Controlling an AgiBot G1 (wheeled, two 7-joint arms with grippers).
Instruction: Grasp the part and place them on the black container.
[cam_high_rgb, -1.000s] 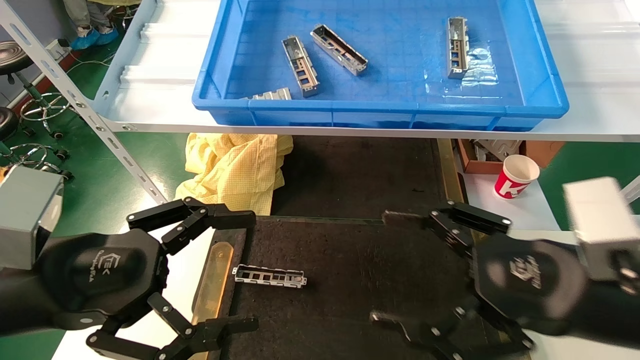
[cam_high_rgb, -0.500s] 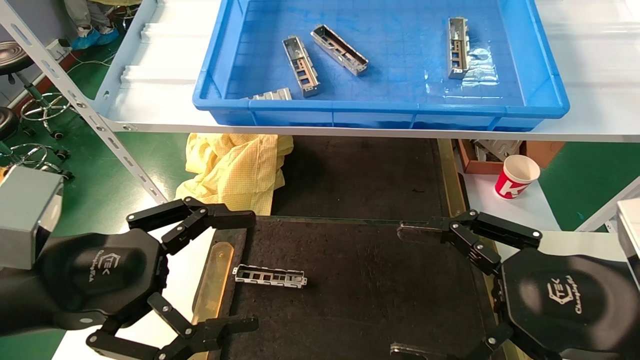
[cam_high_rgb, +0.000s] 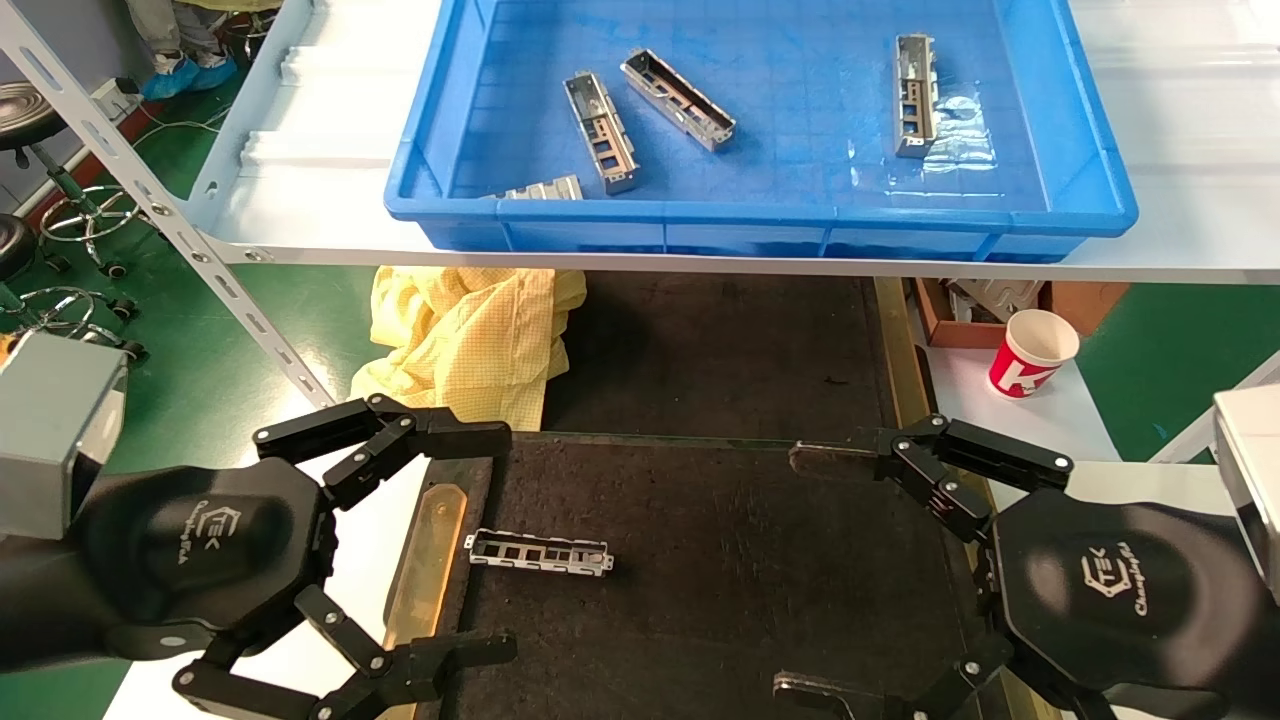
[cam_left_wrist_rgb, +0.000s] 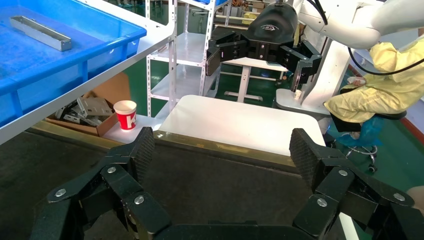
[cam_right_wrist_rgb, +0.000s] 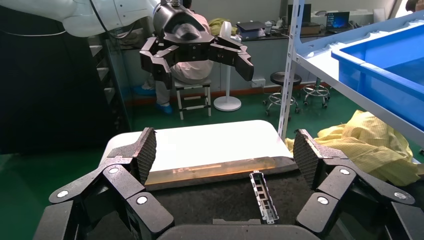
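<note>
The right end effector (cam_high_rgb: 815, 570), spread wide and empty, has edged slightly up-frame at lower right. The part (cam_high_rgb: 539, 552) stays on the black container (cam_high_rgb: 730, 560), lower centre-left, beside the unmoved, open left end effector (cam_high_rgb: 490, 545).

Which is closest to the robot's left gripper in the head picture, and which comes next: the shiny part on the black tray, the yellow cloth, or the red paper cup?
From the left gripper:
1. The part, on the black container just beside the fingertips.
2. The yellow cloth, farther back, under the shelf.
3. The red paper cup, far across on the right.
</note>
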